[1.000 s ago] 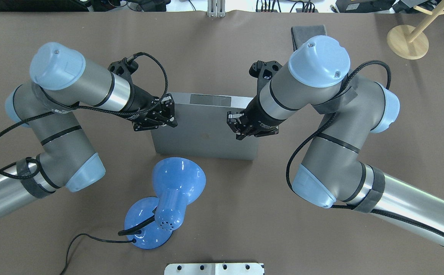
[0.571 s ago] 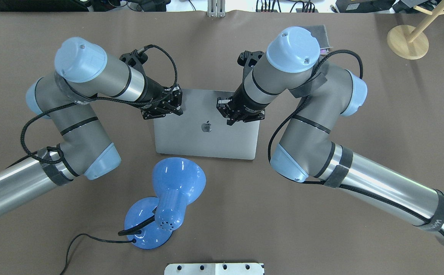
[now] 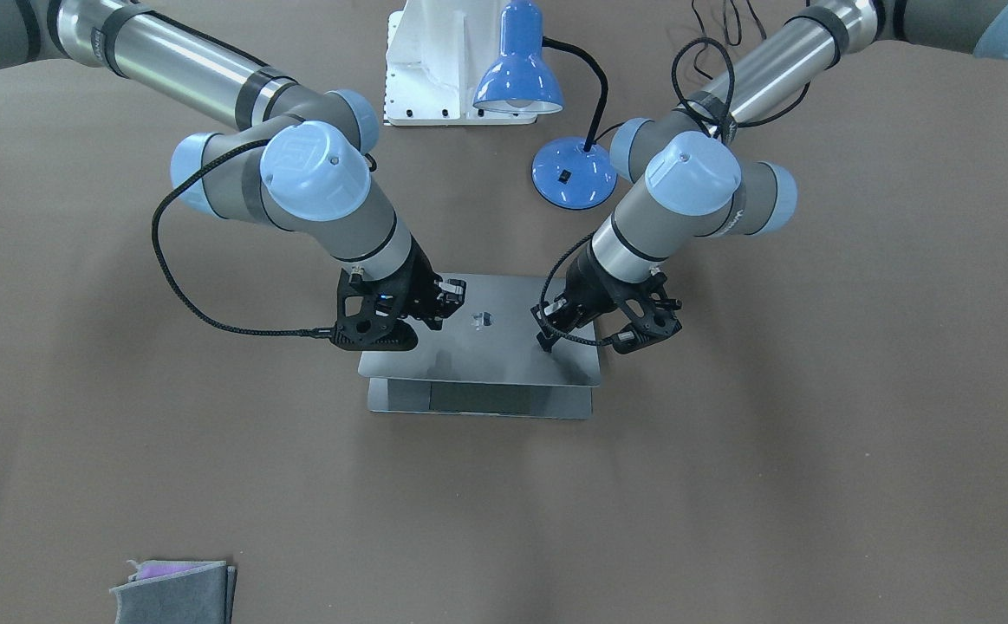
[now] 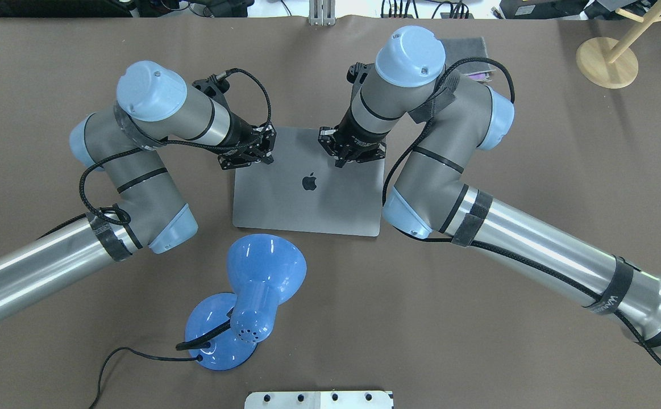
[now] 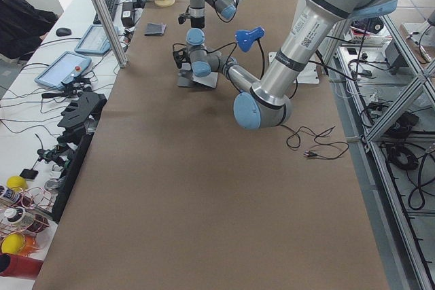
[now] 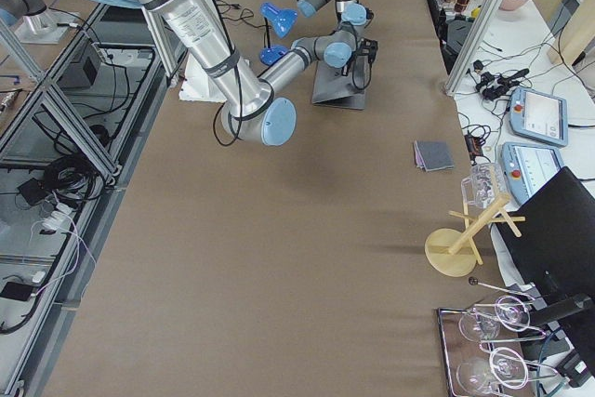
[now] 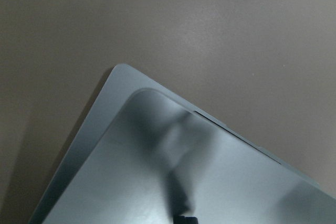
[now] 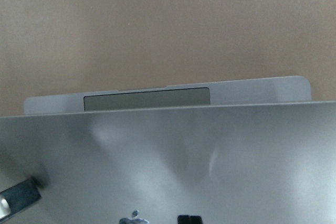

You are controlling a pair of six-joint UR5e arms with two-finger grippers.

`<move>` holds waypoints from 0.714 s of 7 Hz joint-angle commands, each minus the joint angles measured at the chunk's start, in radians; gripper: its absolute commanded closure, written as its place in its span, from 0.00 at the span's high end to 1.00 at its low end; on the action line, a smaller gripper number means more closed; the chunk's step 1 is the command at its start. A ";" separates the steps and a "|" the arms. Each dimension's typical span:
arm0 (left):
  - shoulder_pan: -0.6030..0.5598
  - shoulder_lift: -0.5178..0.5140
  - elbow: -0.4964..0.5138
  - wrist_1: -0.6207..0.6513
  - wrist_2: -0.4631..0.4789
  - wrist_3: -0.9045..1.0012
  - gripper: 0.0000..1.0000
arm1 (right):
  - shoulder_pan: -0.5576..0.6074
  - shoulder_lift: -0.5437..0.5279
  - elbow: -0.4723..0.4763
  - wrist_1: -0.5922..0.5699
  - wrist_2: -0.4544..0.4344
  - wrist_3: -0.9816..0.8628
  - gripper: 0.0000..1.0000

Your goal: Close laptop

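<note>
Mid-bench in the overhead view: the laptop (image 4: 307, 199), hinge edge at 6 o'clock toward the robot, free edge at 12. Not quite shut. From the front-facing view, lid (image 3: 479, 347) at a shallow angle over the base (image 3: 395, 399), with a strip of trackpad (image 3: 482, 399) peeking out beneath the free edge. Same strip visible from the right wrist-mounted view, just past the lid's rim.

At the lid's 11 o'clock corner: the left claw (image 4: 263, 150), fingers (image 7: 185, 220) pressed together, judging by the single dark tip low in the left wrist-mounted view. At 1 o'clock of the logo (image 4: 308, 182): the right claw (image 4: 340, 159), likewise drawn together to a point. Touching the metal or just above it; cannot tell which.

Judged as the last stretch of closing, with the free edge still several cm above the base. Calls next for a slow, even, straight-down press from both sides, down to full contact with the base, then a lift clear without dragging across the finish. Best to avoid a lopsided shove, likely to strain the hinge.

Farther out: blue desk lamp (image 4: 265, 272) at 7 o'clock of the laptop, near but apart. Grey folded cloth (image 4: 469, 45) off at 1 o'clock, partly behind the right arm. Brown bench (image 4: 535, 170) beneath it all.
</note>
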 commanded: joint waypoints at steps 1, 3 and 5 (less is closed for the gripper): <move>0.001 -0.024 0.064 -0.013 0.001 0.000 0.00 | 0.000 0.007 -0.125 0.111 -0.005 0.001 0.00; -0.001 -0.032 0.064 -0.013 0.000 0.000 0.00 | -0.005 0.033 -0.189 0.114 -0.008 0.000 0.00; -0.001 -0.035 0.064 -0.013 0.000 -0.001 0.00 | -0.009 0.035 -0.202 0.117 -0.008 0.000 0.00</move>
